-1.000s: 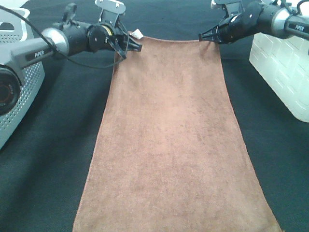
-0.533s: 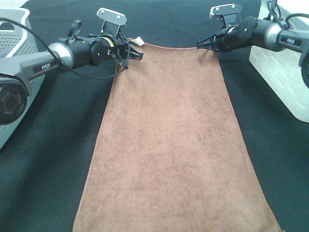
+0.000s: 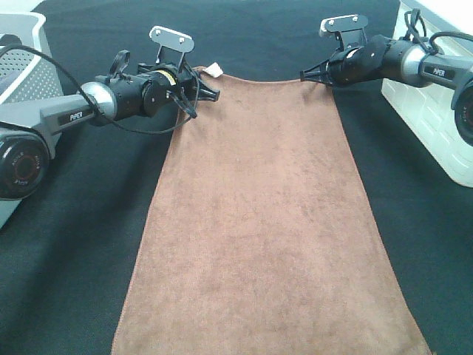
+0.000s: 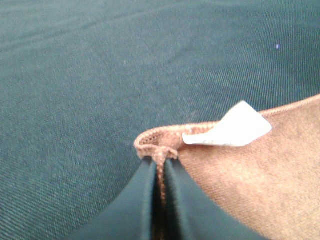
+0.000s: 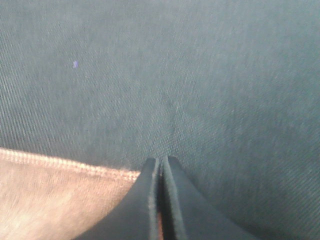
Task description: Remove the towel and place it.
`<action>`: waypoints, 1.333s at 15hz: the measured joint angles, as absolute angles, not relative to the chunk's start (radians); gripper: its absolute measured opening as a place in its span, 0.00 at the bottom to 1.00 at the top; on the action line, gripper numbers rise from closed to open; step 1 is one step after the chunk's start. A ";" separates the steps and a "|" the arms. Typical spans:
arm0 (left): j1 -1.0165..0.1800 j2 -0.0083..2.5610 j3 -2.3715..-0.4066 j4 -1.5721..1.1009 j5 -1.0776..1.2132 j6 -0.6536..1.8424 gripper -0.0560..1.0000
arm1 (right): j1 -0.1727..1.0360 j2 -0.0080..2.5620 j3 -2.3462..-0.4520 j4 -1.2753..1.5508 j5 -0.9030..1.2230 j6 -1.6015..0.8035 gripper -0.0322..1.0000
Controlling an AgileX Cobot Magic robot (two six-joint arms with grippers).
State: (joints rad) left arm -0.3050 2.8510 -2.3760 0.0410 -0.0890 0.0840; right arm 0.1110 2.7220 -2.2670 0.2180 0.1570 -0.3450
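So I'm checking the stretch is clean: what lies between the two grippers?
In the exterior high view only the towel's far hem spans from the left gripper to the right gripper; the white tag sits beside the left.

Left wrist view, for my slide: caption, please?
Left hand pinches the brown terry towel's hemmed corner beside its white tag.

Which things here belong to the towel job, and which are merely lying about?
Part of the job:
- towel, spread on the dark cloth
- left claw, shut on its tagged far corner
- right claw, shut on the other far corner

Lying about:
- perforated grey basket, on the left
- white bin, on the right
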 joint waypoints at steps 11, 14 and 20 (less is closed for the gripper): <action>-0.305 2.871 -2.376 0.041 -0.112 0.081 0.58 | 0.110 2.722 -2.267 0.218 0.126 -0.345 0.56; -0.305 2.869 -2.376 0.040 -0.096 0.081 0.67 | 0.110 2.717 -2.267 0.218 0.152 -0.345 0.73; -0.305 2.572 -2.375 0.039 0.566 0.063 0.85 | 0.110 2.430 -2.267 0.221 0.778 -0.320 0.75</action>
State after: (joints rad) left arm -0.3050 2.5720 -2.3750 0.0390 0.5660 0.0630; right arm 0.1100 2.4300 -2.2670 0.2210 0.7780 -0.3200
